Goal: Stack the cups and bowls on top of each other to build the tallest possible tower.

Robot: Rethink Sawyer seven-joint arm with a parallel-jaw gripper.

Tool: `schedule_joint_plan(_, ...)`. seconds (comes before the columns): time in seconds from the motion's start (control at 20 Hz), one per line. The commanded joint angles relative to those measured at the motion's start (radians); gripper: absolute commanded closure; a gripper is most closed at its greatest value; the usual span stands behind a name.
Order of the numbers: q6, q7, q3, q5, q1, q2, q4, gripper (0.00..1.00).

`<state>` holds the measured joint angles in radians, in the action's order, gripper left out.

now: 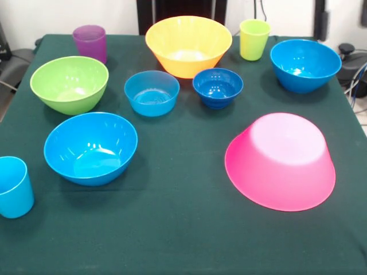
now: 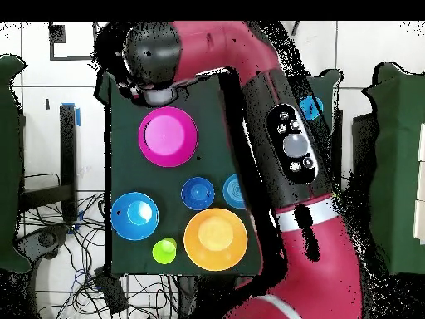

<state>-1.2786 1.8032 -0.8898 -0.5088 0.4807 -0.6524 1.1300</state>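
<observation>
I see the pink bowl [image 1: 280, 161] upside down on the green tabletop [image 1: 183, 229], nothing stacked. Gripper state I cannot tell. The orange bowl [image 1: 188, 44] may slide off its glossy base

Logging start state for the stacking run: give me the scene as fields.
stacked: nothing yet, every piece stands apart
pink bowl: upside down, front view's near right
orange bowl: upright, far middle
other bowls: green bowl, two blue bowls, small light-blue bowl, small dark-blue bowl, all upright
cups: purple cup, yellow-green cup, light-blue cup, all upright
arm: over the table, in overhead view, its gripper fingers also at front view's top right
</observation>
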Motion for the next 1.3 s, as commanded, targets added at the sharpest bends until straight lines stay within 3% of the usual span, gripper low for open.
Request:
schedule_joint_plan(0.05, 0.208, 0.290, 0.129, 0.018, -0.043, -0.017, 0.291, 0.00)
schedule_joint_plan(0.2, 0.291, 0.295, 0.123, 0.032, -0.039, 0.010, 0.342, 0.00)
schedule_joint_plan(0.45, 0.376, 0.390, 0.161, 0.029, -0.083, 0.027, 0.367, 0.00)
schedule_joint_plan(0.75, 0.399, 0.415, 0.216, 0.058, -0.136, 0.042, 0.360, 0.00)
schedule_joint_plan(0.8, 0.414, 0.413, 0.240, 0.069, -0.151, 0.037, 0.360, 1.00)
schedule_joint_plan(1.3, 0.400, 0.406, 0.295, 0.091, -0.197, 0.049, 0.352, 1.00)
